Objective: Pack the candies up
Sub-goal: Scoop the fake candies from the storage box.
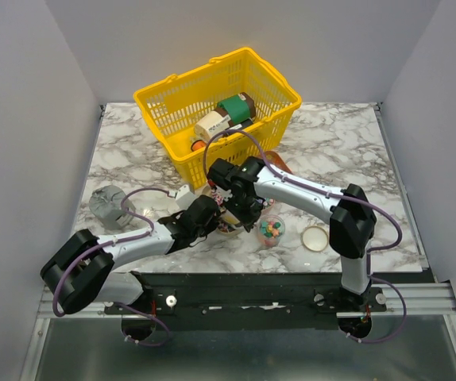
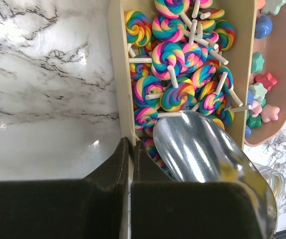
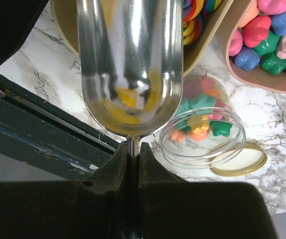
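The candies lie in two containers: swirl lollipops [image 2: 175, 74] in a beige one, star-shaped candies [image 2: 262, 94] in a pinkish one beside it. My left gripper [image 2: 131, 144] is shut on the thin wall of the lollipop container. My right gripper [image 3: 132, 147] is shut on the handle of a metal scoop [image 3: 125, 64], whose bowl holds nothing and reaches over the lollipops [image 3: 195, 15]. A clear jar [image 3: 203, 134] with a few star candies stands open just right of the scoop. In the top view both grippers [image 1: 212, 213] [image 1: 236, 198] meet over the containers.
A gold lid [image 3: 242, 162] lies beside the jar [image 1: 271, 231]. A yellow basket [image 1: 216, 103] with bottles and cans stands behind the containers. A grey crumpled object [image 1: 109, 205] sits at the table's left. The black base rail runs along the near edge.
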Motion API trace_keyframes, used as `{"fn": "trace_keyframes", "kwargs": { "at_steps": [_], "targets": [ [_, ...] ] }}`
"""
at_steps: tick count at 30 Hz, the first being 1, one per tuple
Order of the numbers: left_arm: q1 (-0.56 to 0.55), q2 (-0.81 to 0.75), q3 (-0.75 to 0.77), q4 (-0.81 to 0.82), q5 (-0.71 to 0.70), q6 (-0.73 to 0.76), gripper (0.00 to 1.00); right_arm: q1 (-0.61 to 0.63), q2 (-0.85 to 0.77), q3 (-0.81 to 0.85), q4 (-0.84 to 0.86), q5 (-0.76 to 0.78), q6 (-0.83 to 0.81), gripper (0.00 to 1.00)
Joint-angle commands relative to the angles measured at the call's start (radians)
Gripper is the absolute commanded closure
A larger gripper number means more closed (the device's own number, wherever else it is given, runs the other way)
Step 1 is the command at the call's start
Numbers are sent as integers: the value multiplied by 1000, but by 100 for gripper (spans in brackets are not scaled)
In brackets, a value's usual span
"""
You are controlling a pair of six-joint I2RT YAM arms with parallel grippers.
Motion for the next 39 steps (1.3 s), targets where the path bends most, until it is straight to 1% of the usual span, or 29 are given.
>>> {"fn": "trace_keyframes", "kwargs": {
  "at_steps": [1, 12, 17, 19, 20, 22, 23, 24, 27, 30, 35, 37, 39],
  "targets": [
    [-14, -9, -13, -72, 11, 38, 100, -1, 93, -25, 130, 58, 59, 99],
    [-43, -80, 1, -123, -45, 43, 100, -25, 159, 61, 165, 57, 157, 99],
    [-46, -91, -7, -135, -52, 32, 100, -38, 175, 67, 173, 29, 160, 99],
    [-47, -94, -5, -141, -56, 32, 100, -38, 178, 75, 141, -5, 145, 99],
    [-47, -95, -2, -149, -68, 34, 98, -38, 175, 80, 130, -9, 124, 99],
    [-46, -101, 4, -156, -79, 32, 90, -38, 144, 66, 107, -72, 107, 99],
    [-46, -103, 6, -164, -88, 35, 86, -36, 133, 51, 98, -90, 84, 99],
    [-46, -105, 7, -164, -97, 37, 77, -36, 121, 44, 86, -112, 76, 99],
    [-46, -111, 15, -170, -117, 43, 67, -36, 83, 12, 52, -134, 47, 99],
    [-46, -126, 18, -179, -134, 48, 64, -38, 58, -9, 27, -131, 36, 99],
    [-46, -157, -14, -147, -144, 40, 64, -38, 43, 9, -10, -111, 24, 99],
    [-46, -152, -23, -144, -141, 28, 67, -38, 43, 43, -31, -111, 18, 99],
    [-46, -144, -28, -139, -134, 25, 73, -38, 59, 67, -43, -117, 4, 99]
  ]
}}
